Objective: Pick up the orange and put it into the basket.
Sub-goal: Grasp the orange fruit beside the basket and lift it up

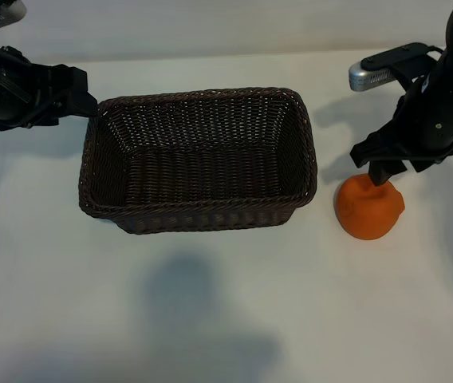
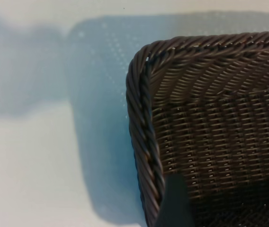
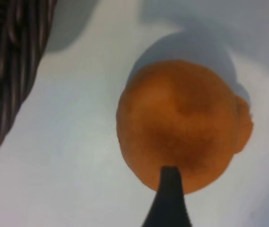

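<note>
The orange [image 1: 368, 209] rests on the white table just right of the basket [image 1: 210, 217], a dark brown wicker one with nothing in it. My right gripper [image 1: 384, 171] hovers open over the orange's far top edge and holds nothing. In the right wrist view one dark finger [image 3: 171, 189] overlaps the orange [image 3: 182, 118], and the basket's corner [image 3: 11, 61] shows at the side. My left gripper [image 1: 91, 108] is open at the basket's far left corner. In the left wrist view one finger [image 2: 174, 203] sits just inside the braided rim [image 2: 144, 118].
White table [image 1: 226, 319] all round, with bare room in front of the basket and between basket and orange. The right arm's silver-capped wrist [image 1: 378, 73] stands above and behind the orange. Shadows fall on the front of the table.
</note>
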Tool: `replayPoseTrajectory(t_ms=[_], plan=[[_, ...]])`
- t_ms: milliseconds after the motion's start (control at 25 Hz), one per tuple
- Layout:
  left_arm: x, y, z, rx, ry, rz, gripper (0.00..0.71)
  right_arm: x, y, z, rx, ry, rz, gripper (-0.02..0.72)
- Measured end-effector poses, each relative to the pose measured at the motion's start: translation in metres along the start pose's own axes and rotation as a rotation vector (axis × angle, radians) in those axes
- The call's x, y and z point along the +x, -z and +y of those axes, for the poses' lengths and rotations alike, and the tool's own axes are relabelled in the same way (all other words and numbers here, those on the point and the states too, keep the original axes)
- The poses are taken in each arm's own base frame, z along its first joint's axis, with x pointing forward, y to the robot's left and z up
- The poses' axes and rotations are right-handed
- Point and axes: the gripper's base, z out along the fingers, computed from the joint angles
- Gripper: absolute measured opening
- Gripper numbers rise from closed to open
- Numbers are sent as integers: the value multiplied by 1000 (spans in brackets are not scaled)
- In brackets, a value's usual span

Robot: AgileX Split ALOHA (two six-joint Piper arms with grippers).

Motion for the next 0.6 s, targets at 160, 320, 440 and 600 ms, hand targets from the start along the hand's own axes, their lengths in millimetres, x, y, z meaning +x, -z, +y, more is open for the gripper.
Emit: replayPoseTrajectory(t_ms=[160, 320, 440, 600], plan=[[0, 0, 0, 0, 0, 0, 592, 5, -10, 0, -1, -5, -18, 567], [0, 0, 0, 0, 0, 0, 591, 15, -23, -1, -5, -14, -12, 567], [0, 0, 0, 0, 0, 0, 591, 19, -29, 1, -24, -22, -34, 567], [0, 0, 0, 0, 0, 1, 591, 17, -35, 6, -85, -35, -51, 567]])
